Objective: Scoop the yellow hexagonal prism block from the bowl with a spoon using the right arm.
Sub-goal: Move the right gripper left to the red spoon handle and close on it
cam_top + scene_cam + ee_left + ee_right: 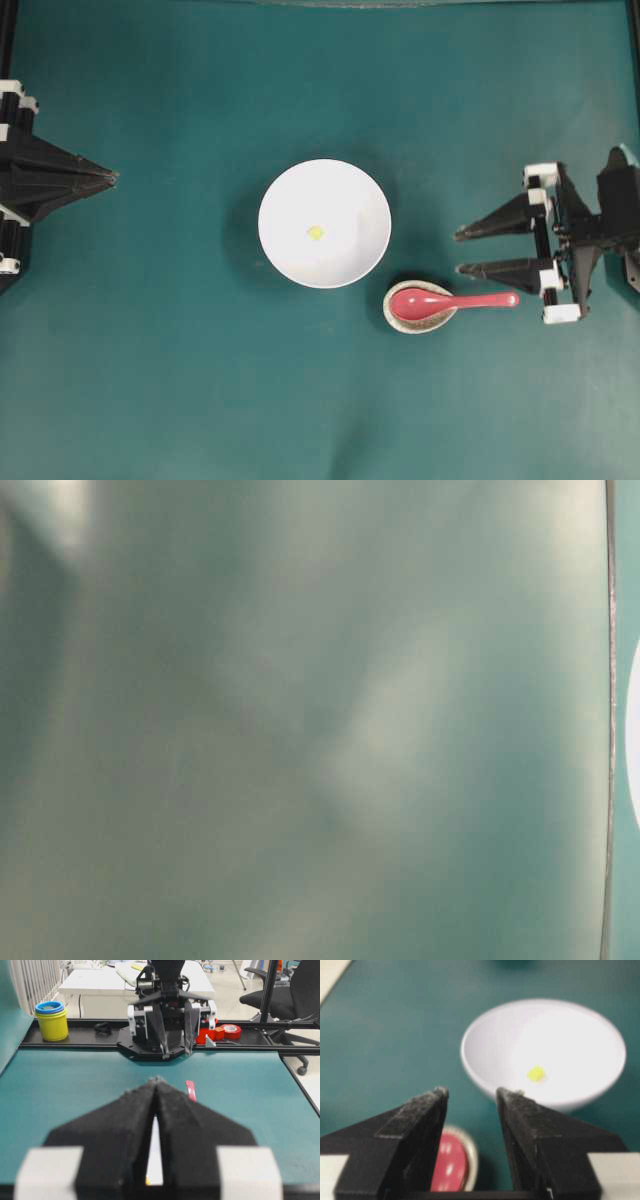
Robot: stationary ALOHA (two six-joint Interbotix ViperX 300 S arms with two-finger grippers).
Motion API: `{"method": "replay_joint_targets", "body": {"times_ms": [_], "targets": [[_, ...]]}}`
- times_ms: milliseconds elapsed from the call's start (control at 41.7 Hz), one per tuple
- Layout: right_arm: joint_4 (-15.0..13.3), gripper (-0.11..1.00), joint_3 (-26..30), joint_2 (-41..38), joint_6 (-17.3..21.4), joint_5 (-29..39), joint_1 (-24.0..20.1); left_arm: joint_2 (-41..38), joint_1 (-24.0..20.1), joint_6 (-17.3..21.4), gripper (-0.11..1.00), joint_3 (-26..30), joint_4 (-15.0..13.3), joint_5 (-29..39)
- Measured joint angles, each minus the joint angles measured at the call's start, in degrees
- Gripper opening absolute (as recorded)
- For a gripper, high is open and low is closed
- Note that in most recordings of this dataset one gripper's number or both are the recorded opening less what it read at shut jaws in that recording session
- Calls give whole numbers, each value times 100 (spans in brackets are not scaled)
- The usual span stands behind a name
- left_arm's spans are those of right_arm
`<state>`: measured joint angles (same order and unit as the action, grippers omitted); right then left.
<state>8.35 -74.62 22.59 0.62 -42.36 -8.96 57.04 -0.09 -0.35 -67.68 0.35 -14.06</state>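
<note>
Holding my right gripper (458, 252) wide and empty, I am facing the spoon (450, 301), its handle running three-to-nine o'clock, tip just below my lower finger. Yellow block (315, 232) is sitting in the bowl (285, 195), near the middle. Left gripper (112, 177) is resting pinched, farther off.

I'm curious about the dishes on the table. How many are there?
2. The big white bowl sits mid-table with a tiny yellow block inside. A small speckled dish lies just beside it, holding the red spoon. None seem hidden.

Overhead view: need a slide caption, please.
Open right gripper nears red spoon; yellow block waits in white bowl.
</note>
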Motion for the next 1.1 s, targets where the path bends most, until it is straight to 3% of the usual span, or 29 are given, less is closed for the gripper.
{"method": "replay_joint_targets", "body": {"times_ms": [432,576,935,1103], "targets": [[1345,51,-413,-1547,9,-1819,-1362,0,0,0,0,9,0,9],[1644,51,-413,-2092,18,-2276,-1767,0,0,9,0,0,0,9],[1740,51,-413,-3120,545,-2795,-1969,0,0,0,0,0,0,114],[1731,51,-308,-3410,580,-2795,-1978,0,0,9,0,0,0,132]]}}
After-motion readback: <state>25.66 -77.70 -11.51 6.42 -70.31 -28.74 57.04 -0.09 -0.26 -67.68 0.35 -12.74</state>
